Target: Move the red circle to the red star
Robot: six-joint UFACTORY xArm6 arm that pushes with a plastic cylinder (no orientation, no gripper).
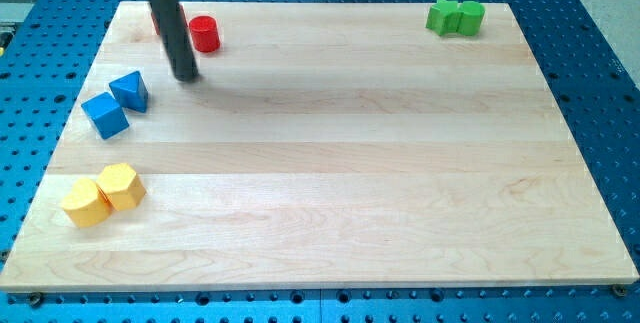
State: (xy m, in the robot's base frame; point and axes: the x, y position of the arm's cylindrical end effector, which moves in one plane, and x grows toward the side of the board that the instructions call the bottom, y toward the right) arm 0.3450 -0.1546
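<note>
Wooden board, red circle upright, my tip below

Rod tip beside the red circle on the wooden board

My tip rests on the pale wooden board, just below-left of the red round block; a second red block, shape unclear, peeks from behind the rod, left of the circle. Below-left of the circle sit two blue blocks, touching; farther down, two yellow blocks. Far right of it, two green blocks.
</note>
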